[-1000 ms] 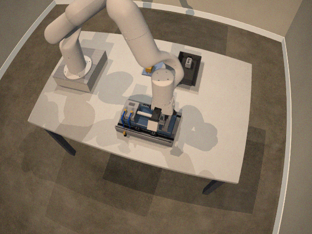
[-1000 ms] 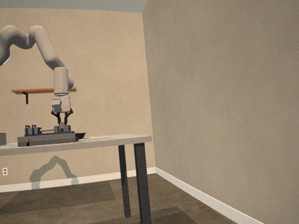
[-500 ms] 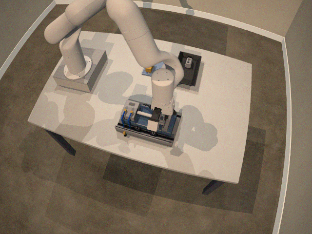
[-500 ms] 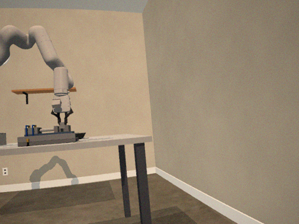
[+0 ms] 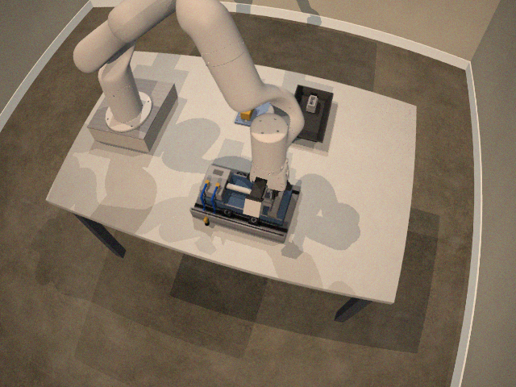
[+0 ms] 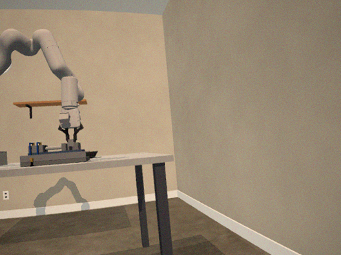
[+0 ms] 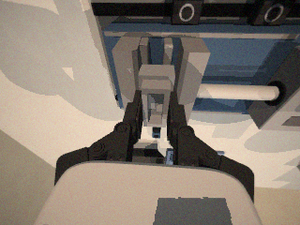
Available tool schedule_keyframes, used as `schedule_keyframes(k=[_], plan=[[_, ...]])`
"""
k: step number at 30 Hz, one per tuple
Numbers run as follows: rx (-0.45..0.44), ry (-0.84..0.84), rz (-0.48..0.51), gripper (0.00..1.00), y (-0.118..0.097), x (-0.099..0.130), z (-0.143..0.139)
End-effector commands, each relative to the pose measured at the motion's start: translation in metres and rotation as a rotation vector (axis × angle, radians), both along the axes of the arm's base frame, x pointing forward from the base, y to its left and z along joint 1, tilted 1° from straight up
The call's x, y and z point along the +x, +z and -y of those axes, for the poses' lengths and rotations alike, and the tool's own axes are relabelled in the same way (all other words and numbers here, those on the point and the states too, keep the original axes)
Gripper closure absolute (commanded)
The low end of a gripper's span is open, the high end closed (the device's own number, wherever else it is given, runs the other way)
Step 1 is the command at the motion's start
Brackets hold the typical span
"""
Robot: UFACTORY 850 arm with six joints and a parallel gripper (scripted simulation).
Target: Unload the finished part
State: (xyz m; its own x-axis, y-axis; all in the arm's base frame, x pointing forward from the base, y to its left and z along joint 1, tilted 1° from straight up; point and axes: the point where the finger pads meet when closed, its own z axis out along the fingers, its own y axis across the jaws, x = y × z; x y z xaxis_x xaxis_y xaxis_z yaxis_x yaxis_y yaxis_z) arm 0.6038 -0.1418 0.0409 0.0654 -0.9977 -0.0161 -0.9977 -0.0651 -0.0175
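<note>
The vise (image 5: 243, 204) sits on a grey base at the front middle of the table; it is blue, with grey jaws and a pale screw rod. The finished part (image 7: 156, 96), a small grey block, stands between the vise jaws in the wrist view. My gripper (image 7: 156, 101) points straight down over the vise, and its black fingers are shut on the part's two sides. It also shows in the side view (image 6: 72, 135), with the fingertips at jaw height. The outfeed tray, black and shallow, lies at the back right of the table.
A small grey block (image 5: 311, 102) stands inside the tray. A blue plate with an orange piece (image 5: 248, 115) lies behind the vise, partly hidden by my arm. The arm's pedestal (image 5: 133, 114) stands at the back left. A wall shelf (image 6: 41, 103) hangs behind.
</note>
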Motion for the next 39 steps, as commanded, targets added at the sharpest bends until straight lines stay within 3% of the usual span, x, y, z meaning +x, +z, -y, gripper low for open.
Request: schedule_keyframes(k=[1, 39], plan=[[0.000, 0.000, 0.002, 1.00, 0.001, 0.001, 0.000], [0.000, 0.000, 0.002, 1.00, 0.045, 0.000, 0.001]])
